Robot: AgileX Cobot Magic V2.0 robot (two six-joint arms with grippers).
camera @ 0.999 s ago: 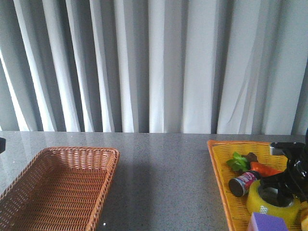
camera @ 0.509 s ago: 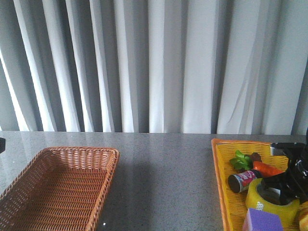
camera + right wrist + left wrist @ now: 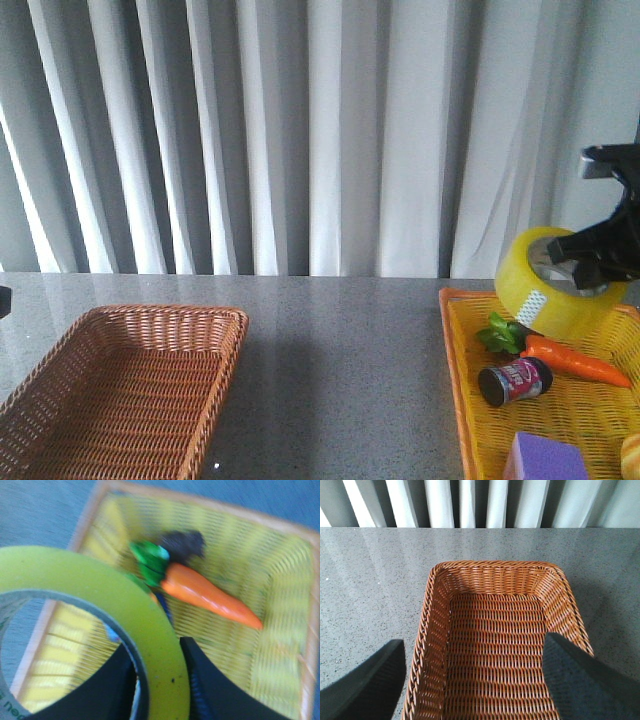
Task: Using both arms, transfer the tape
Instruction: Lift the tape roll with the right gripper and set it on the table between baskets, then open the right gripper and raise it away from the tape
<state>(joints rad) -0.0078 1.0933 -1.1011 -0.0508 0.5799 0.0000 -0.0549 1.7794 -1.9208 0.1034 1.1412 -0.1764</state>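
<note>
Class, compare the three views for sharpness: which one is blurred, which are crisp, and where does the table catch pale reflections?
Right wrist view: motion-smeared, the carrot and yellow tray soft, the tape close and fuzzy. Left wrist view: crisp weave on the wicker basket. Front view: fairly sharp, with pale curtain reflections along the table far edge.

Little can be read. The tape (image 3: pixel 115 610) has green printing on its white inner core, cut off at the frame edge and too blurred to make out. The small dark can (image 3: pixel 516 381) below the carrot (image 3: pixel 575 361) wears a pink label, illegible.
</note>
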